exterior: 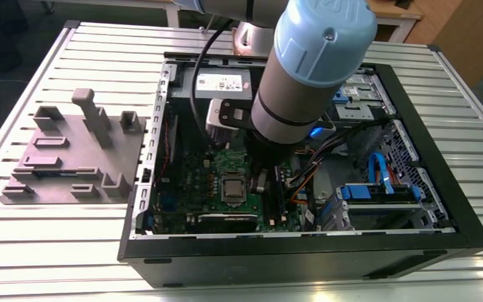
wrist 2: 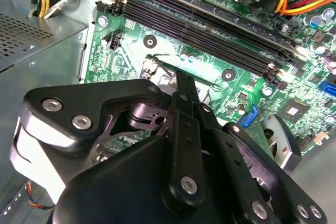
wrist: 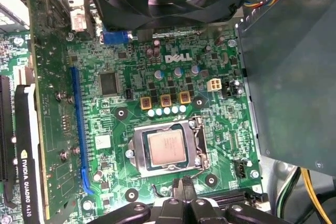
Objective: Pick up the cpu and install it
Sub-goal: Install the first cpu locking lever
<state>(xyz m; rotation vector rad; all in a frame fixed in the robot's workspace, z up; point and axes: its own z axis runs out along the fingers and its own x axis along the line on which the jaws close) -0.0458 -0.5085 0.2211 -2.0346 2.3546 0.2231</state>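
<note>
Hovering over the motherboard (wrist: 131, 145) inside the open computer case (exterior: 443, 242), your pincer (wrist: 182, 188) has its black fingers (wrist 2: 185, 85) drawn together with nothing between them. You can see the cpu (wrist: 166, 147) seated in its socket (wrist: 168, 149) near the board's middle, just beside the pincer's tips and apart from them

The exterior view looks down from high on the case (exterior: 443, 245); both wrist views look closely at the motherboard (wrist: 131, 108).
</note>
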